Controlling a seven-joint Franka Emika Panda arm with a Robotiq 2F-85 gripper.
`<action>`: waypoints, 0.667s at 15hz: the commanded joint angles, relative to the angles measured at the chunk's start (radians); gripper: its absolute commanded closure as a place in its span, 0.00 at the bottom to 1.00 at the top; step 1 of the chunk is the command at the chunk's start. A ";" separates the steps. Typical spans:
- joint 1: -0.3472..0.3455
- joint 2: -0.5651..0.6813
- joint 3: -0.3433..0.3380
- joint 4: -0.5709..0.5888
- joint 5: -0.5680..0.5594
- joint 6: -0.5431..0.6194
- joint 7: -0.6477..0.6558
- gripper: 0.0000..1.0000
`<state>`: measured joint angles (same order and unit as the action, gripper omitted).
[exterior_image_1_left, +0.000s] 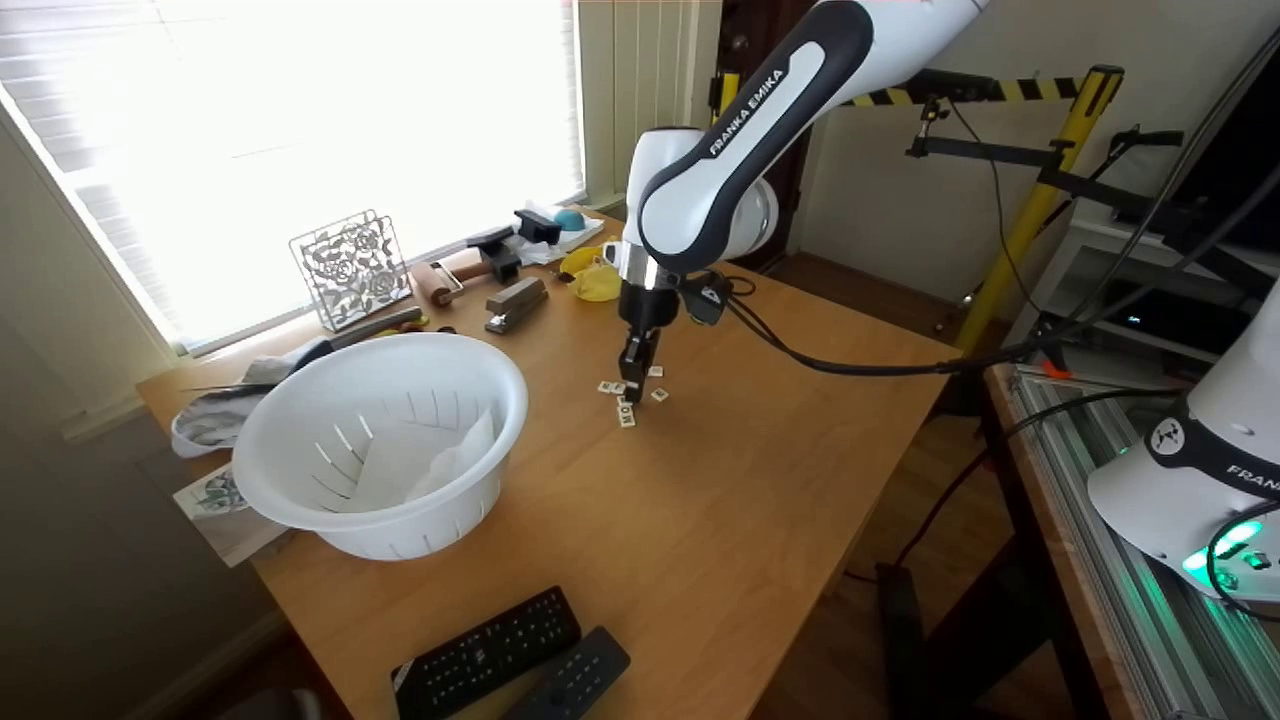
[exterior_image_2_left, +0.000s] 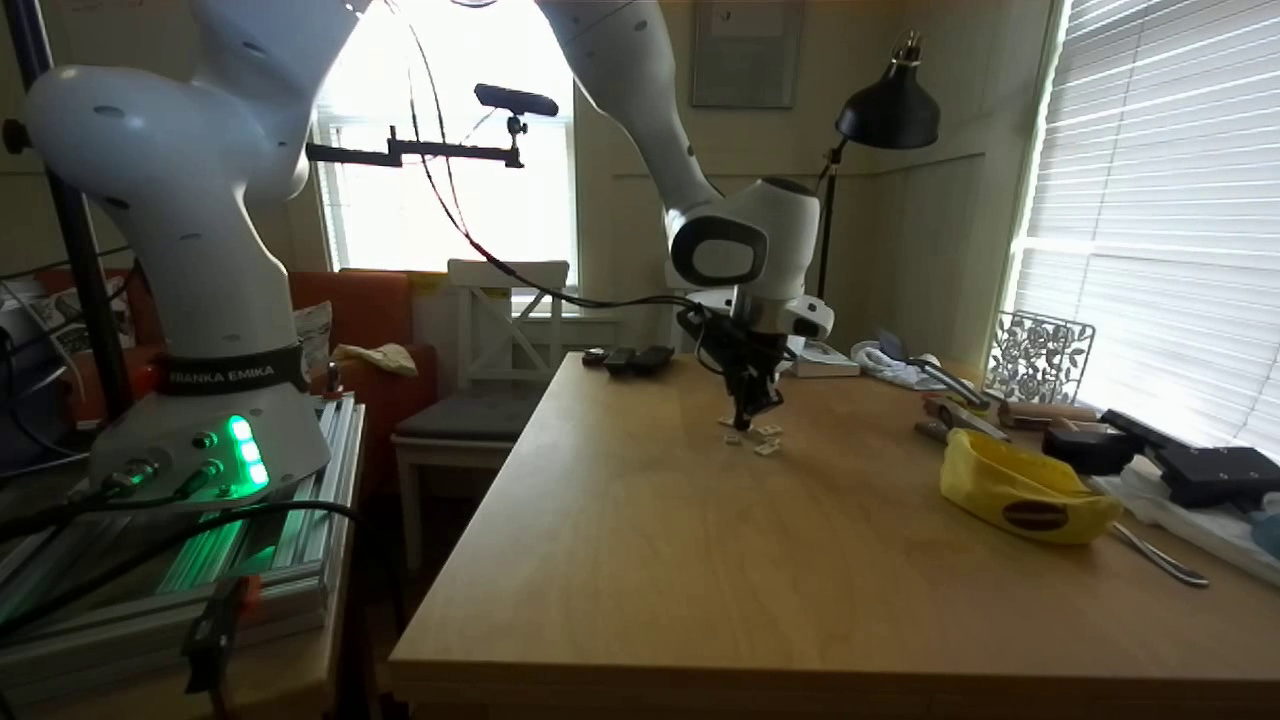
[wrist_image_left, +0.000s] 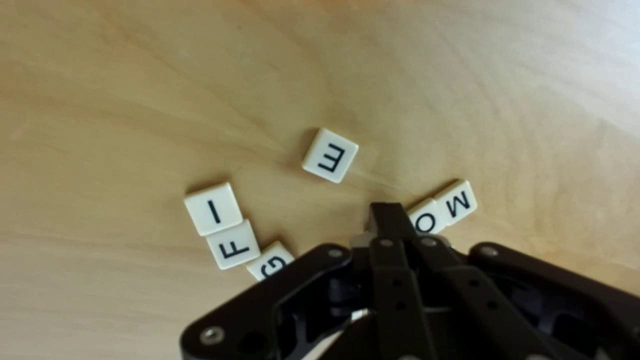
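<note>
Several small white letter tiles lie face up on the wooden table. In the wrist view the M tile and the O tile sit edge to edge, just right of my gripper. Its fingers are pressed together, and I see nothing between them. The fingertips overlap the O tile's edge in this view; whether they touch it I cannot tell. Ahead lies the E tile by itself. Leftward, the I tile adjoins the F tile, with the G tile partly hidden behind a finger linkage. In both exterior views the gripper points down among the tiles.
A white colander holding white paper or cloth stands on the table, with two black remotes near an edge. Along the window side are a stapler, a metal holder and a yellow banana-labelled pouch. A cable trails from the wrist.
</note>
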<state>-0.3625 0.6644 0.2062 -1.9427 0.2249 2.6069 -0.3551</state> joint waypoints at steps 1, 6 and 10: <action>0.057 -0.031 -0.049 -0.028 0.007 0.000 0.053 1.00; 0.130 -0.090 -0.101 -0.086 -0.017 0.048 0.109 1.00; 0.181 -0.127 -0.141 -0.120 -0.041 0.067 0.146 1.00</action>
<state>-0.2223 0.5895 0.1005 -2.0045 0.2195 2.6513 -0.2546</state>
